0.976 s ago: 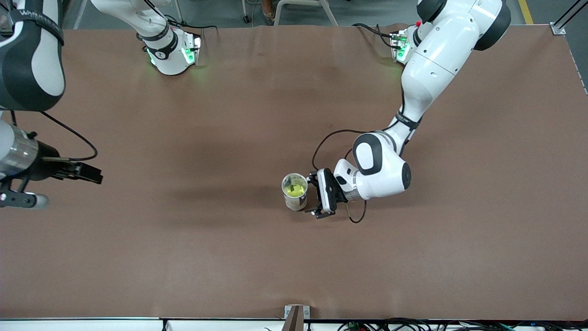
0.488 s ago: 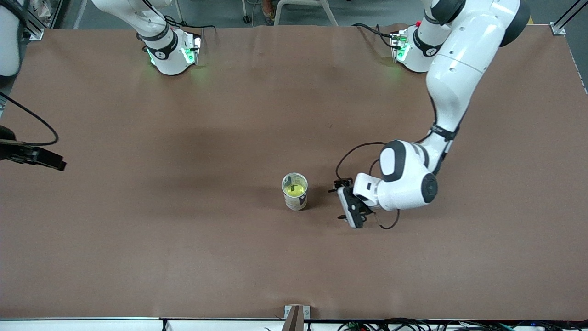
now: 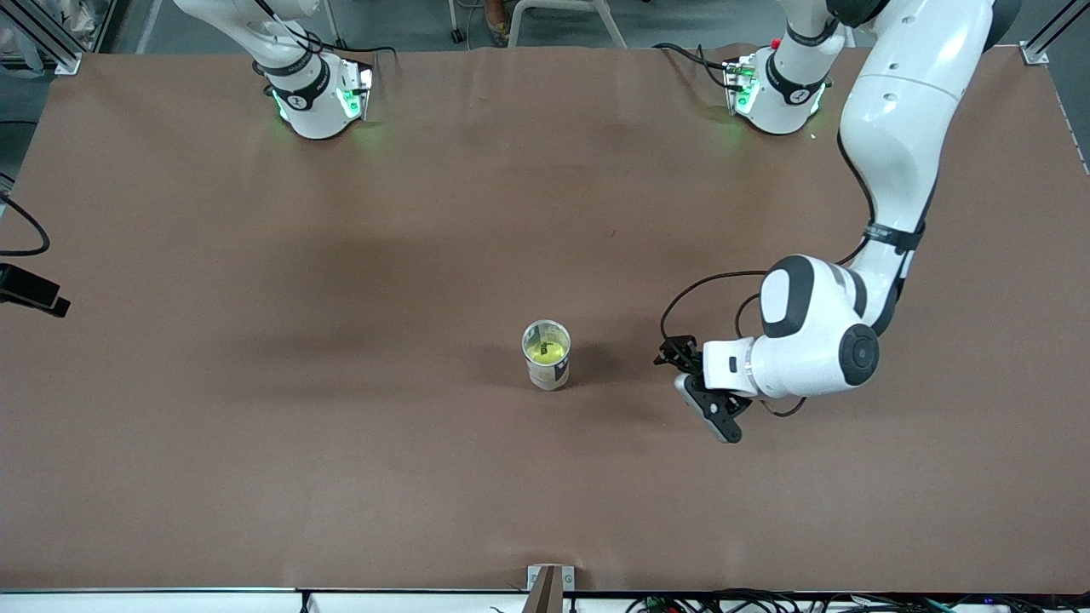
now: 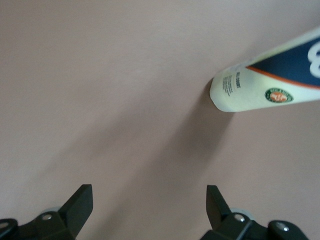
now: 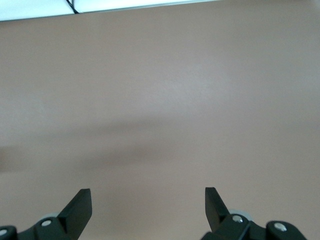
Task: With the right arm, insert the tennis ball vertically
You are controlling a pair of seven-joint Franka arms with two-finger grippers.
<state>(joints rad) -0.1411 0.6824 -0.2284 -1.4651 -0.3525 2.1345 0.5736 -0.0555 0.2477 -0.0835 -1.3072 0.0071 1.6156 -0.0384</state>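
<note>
- A tall clear-walled can (image 3: 547, 355) stands upright on the brown table (image 3: 341, 443), long axis vertical, open mouth up, about midway between the two arms' ends and nearer the front camera than the bases.
- A yellow-green tennis ball (image 3: 546, 348) sits inside the can, seen through the round mouth; how deep it rests is hard to judge from above.
- In the left wrist view the can (image 4: 265, 82) shows a smooth cylindrical wall with a cream label, a navy panel edged in orange and a small round green-and-orange emblem.
- The left gripper (image 3: 711, 400) hangs low over the table toward the left arm's end, well apart from the can, fingers (image 4: 80, 202) spread wide and empty.
- A second ago this gripper was right beside the can; it has since drawn away toward its own end, the white arm swinging with it.
- The right gripper (image 5: 147, 205) looks down on bare matte table, its black wedge-shaped fingers wide apart and holding nothing; in the front view only a dark part (image 3: 32, 291) shows at the edge by the right arm's end.
- The right arm has pulled almost wholly out of the front view since a second ago.
</note>
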